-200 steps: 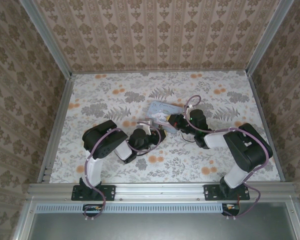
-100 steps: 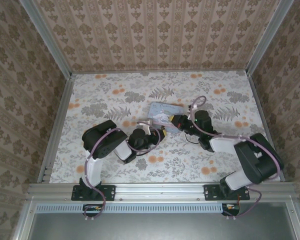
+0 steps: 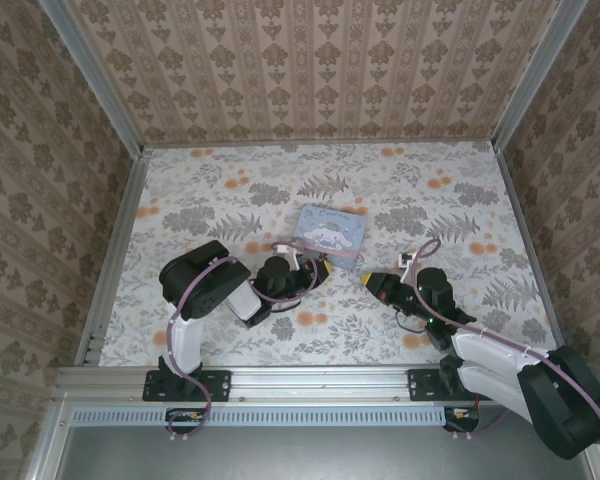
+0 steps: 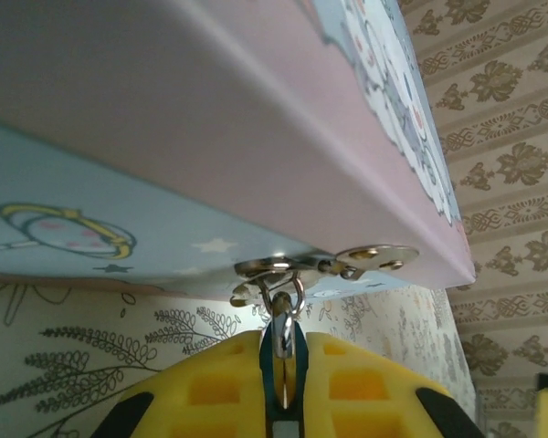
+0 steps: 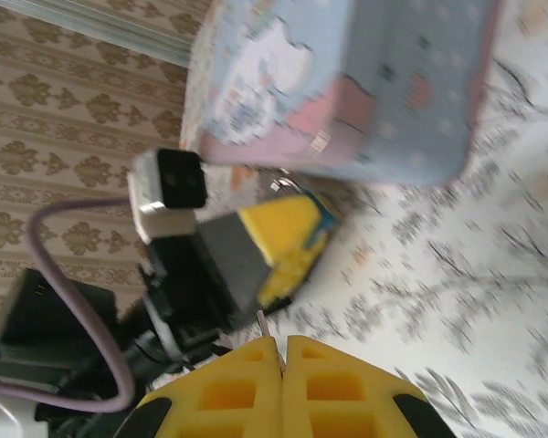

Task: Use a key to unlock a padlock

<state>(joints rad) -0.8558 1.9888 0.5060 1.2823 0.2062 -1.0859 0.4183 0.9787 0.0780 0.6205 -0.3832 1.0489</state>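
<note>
Stage: key approach. Left gripper (image 4: 284, 339) clamps padlock (image 4: 274, 360); right gripper (image 5: 282, 351) pinches key (image 5: 259, 317), apart. Next, probably: fine alignment, then insertion.

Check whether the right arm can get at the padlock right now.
Probably only partly: bare table lies between the right gripper and the box, but the left gripper is shut on the padlock at the hasp, its fingers covering most of the body.

Smooth printed box (image 4: 210, 119), shiny metal hasp (image 4: 265, 267) — matt yellow left end effector pads (image 4: 210, 388).
</note>
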